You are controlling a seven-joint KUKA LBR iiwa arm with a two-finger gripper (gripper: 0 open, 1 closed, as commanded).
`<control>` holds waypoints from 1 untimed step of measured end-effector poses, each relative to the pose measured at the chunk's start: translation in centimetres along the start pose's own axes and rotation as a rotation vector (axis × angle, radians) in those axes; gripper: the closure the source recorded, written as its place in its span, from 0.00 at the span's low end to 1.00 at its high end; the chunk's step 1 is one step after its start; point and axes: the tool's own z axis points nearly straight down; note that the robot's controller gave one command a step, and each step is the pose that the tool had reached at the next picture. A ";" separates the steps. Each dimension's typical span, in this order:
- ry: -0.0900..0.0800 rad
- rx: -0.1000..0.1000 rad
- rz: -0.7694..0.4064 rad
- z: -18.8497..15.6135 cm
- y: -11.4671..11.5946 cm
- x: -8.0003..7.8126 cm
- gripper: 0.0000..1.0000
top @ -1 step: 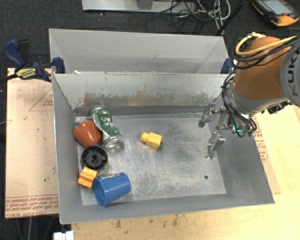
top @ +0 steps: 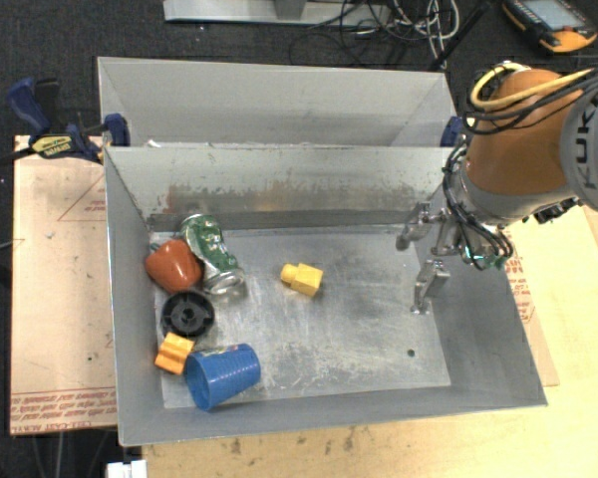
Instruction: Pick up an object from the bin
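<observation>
My gripper [top: 419, 262] hangs over the right side of the bin, close to the right wall, open, with nothing between its fingers. One metal finger [top: 412, 231] points toward the back, the other [top: 424, 289] toward the front. The nearest loose thing is a small yellow block [top: 301, 279] on the bin floor near the middle, well to the left of the gripper. Bare floor lies between the two.
Along the left wall lie a crushed green can [top: 212, 252], a red-orange rounded thing [top: 171, 265], a black round disc [top: 187, 314], a small orange block [top: 173, 354] and a blue cup [top: 222, 373] on its side. The orange-covered arm comes in over the right rim.
</observation>
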 end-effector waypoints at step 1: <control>-0.009 0.004 -0.025 2.5 2.7 -1.8 0.00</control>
